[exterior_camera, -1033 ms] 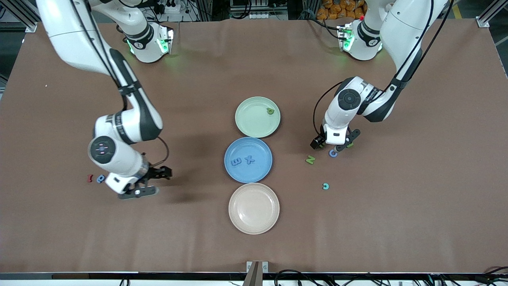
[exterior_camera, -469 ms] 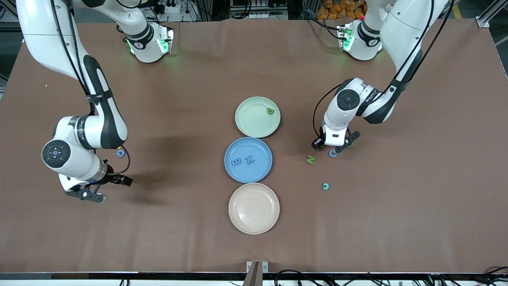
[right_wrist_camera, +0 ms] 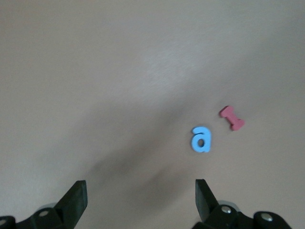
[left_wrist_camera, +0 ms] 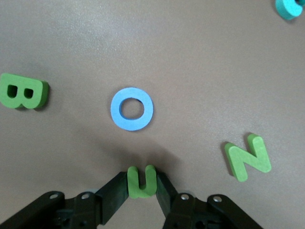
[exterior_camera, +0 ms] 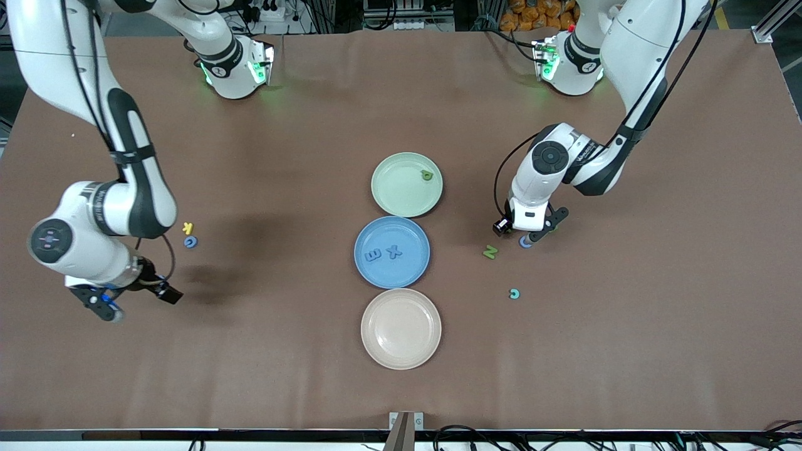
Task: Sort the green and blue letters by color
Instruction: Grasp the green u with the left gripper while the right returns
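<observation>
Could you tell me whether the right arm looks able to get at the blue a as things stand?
Probably yes: the right gripper is open above bare table, and the blue a lies flat with only the red I beside it, apart.

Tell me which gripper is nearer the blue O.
Left. The left gripper sits right beside the blue O, clamping a green U. The right gripper hangs near the right arm's end of the table.

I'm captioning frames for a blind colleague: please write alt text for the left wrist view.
The left claw is shut on a green letter U on the brown table. Lying nearby are a blue O, a green B, a green N and a teal letter.
</observation>
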Robot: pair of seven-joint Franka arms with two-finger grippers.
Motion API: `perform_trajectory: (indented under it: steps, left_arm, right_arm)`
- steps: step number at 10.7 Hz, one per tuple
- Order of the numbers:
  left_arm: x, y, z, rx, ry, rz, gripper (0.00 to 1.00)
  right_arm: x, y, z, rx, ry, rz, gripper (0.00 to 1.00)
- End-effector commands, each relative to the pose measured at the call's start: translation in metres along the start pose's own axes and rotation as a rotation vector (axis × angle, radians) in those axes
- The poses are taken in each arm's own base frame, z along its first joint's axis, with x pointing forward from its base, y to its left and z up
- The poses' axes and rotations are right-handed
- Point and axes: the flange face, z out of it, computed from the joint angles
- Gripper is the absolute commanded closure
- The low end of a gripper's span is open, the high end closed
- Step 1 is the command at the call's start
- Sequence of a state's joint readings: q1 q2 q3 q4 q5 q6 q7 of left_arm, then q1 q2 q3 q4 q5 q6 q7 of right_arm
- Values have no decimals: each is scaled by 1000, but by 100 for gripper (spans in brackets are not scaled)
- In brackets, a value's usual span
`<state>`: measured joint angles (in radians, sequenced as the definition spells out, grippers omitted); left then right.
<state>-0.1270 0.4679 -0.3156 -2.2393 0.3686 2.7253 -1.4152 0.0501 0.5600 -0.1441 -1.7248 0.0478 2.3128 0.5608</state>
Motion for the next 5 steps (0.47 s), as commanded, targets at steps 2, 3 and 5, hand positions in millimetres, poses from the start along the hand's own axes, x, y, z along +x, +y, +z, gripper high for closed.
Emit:
perform_trajectory:
  steps: [2, 3, 5]
  left_arm:
    - [4, 24, -17, 38, 42, 18, 100]
    - [-1, 32, -22, 50, 46, 25, 100]
    - [-23, 42, -25, 58, 47, 46, 100]
  right_arm:
    - [19, 45, -6, 41, -8, 121, 0]
    - [24, 50, -2, 44, -1, 133, 0]
    - [29, 60, 18, 41, 1, 153, 0]
